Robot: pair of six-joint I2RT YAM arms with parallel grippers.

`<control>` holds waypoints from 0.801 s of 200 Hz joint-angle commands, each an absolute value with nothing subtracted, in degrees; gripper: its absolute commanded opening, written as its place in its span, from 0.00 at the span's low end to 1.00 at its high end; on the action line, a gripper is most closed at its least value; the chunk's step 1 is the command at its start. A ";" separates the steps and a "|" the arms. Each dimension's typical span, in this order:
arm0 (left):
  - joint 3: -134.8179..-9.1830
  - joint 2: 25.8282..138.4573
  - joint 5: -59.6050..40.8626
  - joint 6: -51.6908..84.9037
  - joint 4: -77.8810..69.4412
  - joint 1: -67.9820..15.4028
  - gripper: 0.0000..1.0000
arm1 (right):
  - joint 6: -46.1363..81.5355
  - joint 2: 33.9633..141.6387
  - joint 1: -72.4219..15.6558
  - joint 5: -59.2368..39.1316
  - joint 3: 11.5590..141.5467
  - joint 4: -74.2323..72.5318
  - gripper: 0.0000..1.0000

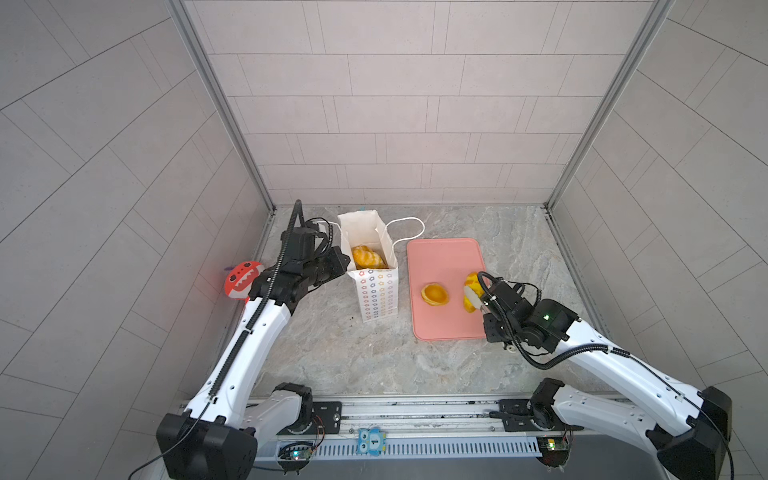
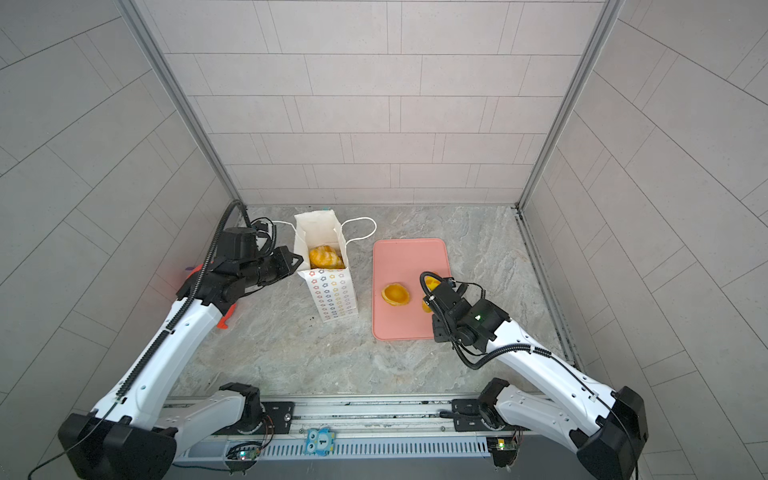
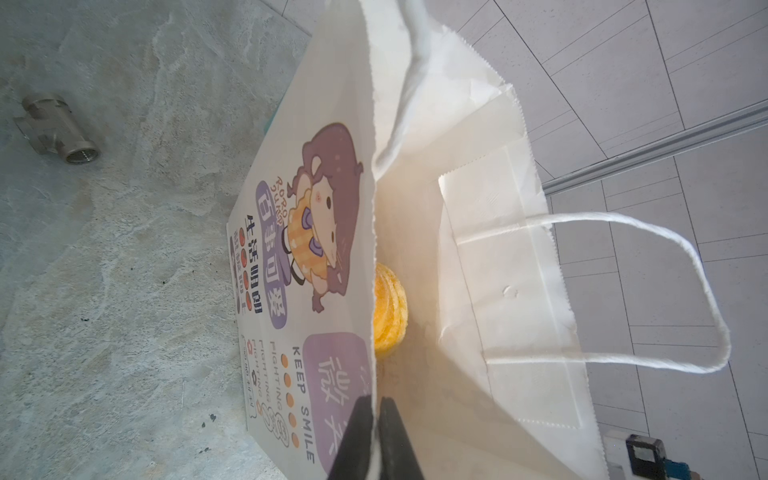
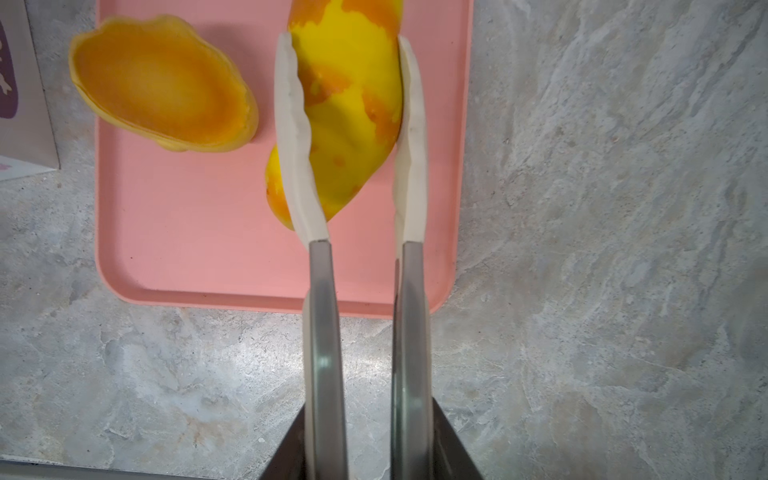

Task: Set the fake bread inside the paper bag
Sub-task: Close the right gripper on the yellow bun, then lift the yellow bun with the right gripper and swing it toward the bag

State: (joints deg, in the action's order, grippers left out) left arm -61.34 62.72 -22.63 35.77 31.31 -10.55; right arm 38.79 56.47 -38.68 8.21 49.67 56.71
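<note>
At the far left a red toy (image 1: 243,284) with a white zigzag mouth sits against the wall, half hidden behind the left arm. The left gripper (image 3: 376,401) has its black jaws pressed together on the rim of the paper bag (image 1: 376,299); in both top views its tips are hidden at the bag's edge. The bag stands upright and open on the bench. Its printed side reads "KEEP SMILE" and "FIGHTING" beside Chinese characters and a cartoon girl, and its narrow side carries rows of small flowers. Inside lie ridged golden pieces of fake bread (image 1: 368,257), mostly hidden by the bag's walls, so their number cannot be told. To the right, on a pink tray (image 1: 440,257), an orange tart (image 1: 435,294) lies free. Just beside it, the right gripper (image 4: 345,39) has its white-padded jaws clamped on a yellow long loaf (image 4: 349,104), whose far end is cut off in the right wrist view.
</note>
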 commanded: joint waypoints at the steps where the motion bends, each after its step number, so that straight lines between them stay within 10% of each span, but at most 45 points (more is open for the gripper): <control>1: -61.26 61.83 -22.10 35.24 32.37 -10.89 0.10 | 36.20 54.94 -37.06 10.37 52.56 58.86 0.36; 160: -61.79 61.75 -21.84 35.16 32.96 -10.96 0.10 | 27.18 57.72 -28.50 9.62 67.74 62.48 0.36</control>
State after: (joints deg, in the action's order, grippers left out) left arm -61.36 62.54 -22.28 35.75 31.64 -10.55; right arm 29.12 57.17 -29.06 8.16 64.77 61.78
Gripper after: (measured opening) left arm 0.099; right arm 0.364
